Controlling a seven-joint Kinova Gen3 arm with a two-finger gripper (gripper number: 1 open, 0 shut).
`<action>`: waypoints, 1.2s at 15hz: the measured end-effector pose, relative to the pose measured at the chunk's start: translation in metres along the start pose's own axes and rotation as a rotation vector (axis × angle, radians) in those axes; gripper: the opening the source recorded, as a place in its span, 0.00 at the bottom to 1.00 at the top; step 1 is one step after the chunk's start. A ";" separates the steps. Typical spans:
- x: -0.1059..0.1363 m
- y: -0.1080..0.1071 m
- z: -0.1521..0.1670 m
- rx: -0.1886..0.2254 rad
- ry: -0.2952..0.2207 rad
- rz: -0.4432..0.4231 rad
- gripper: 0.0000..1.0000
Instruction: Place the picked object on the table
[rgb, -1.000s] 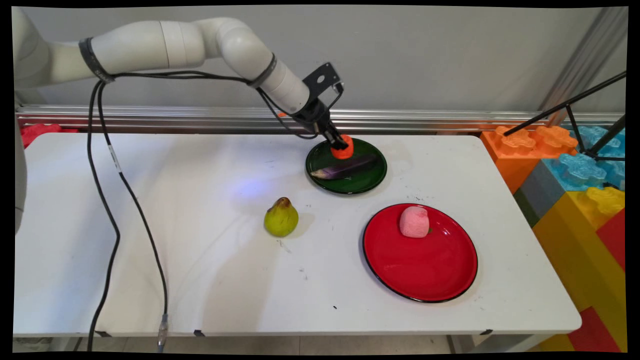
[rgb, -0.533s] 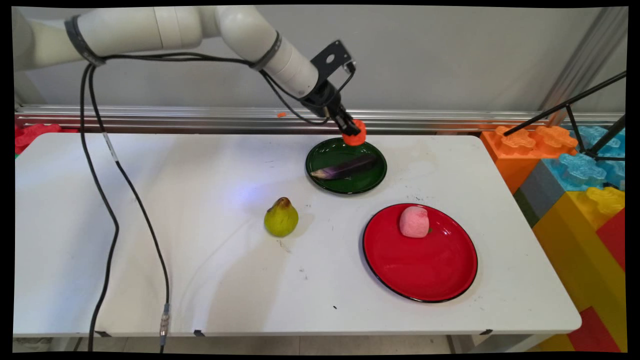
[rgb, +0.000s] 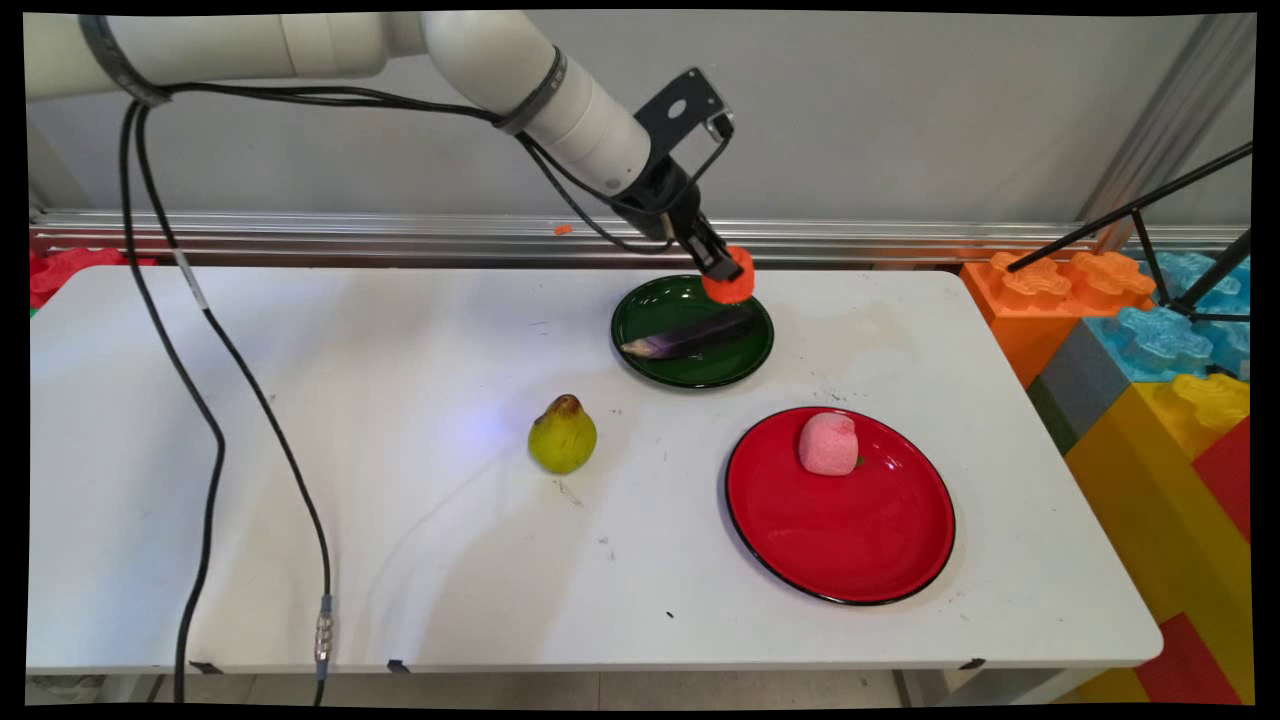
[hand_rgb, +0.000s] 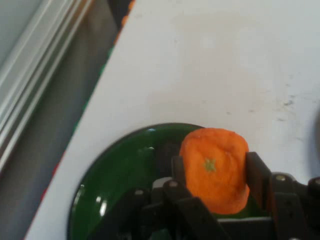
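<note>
From my station I see the gripper (rgb: 728, 272) clamped on an orange fruit (rgb: 731, 284), one black finger pressed to each side of it; the hand view confirms this, with the fruit (hand_rgb: 215, 169) squeezed between the fingers (hand_rgb: 257, 172) and its small green stem mark facing the camera. The fruit hangs in the air over the far right rim of the green plate (rgb: 660, 360), clear of the plate's surface. On that plate lies a dark purple eggplant (rgb: 690, 337), its pale stem end pointing left; in the hand view I think the dark shape beneath the linkage is the eggplant, though I cannot be sure. Only the plate's glossy green rim (hand_rgb: 115, 170) shows plainly there, with the white table (hand_rgb: 210, 60) beyond it. Nearer to me, a red plate (rgb: 850, 550) carries a pink fruit (rgb: 829, 444) at its far edge. A yellow-green pear (rgb: 562, 435) stands upright on the table (rgb: 300, 450), well left of the red plate.
</note>
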 end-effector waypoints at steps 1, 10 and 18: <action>0.000 0.005 -0.002 -0.005 -0.003 -0.001 0.00; -0.028 0.069 -0.032 -0.085 -0.082 -0.046 0.00; -0.076 0.122 -0.054 -0.233 -0.169 0.058 0.00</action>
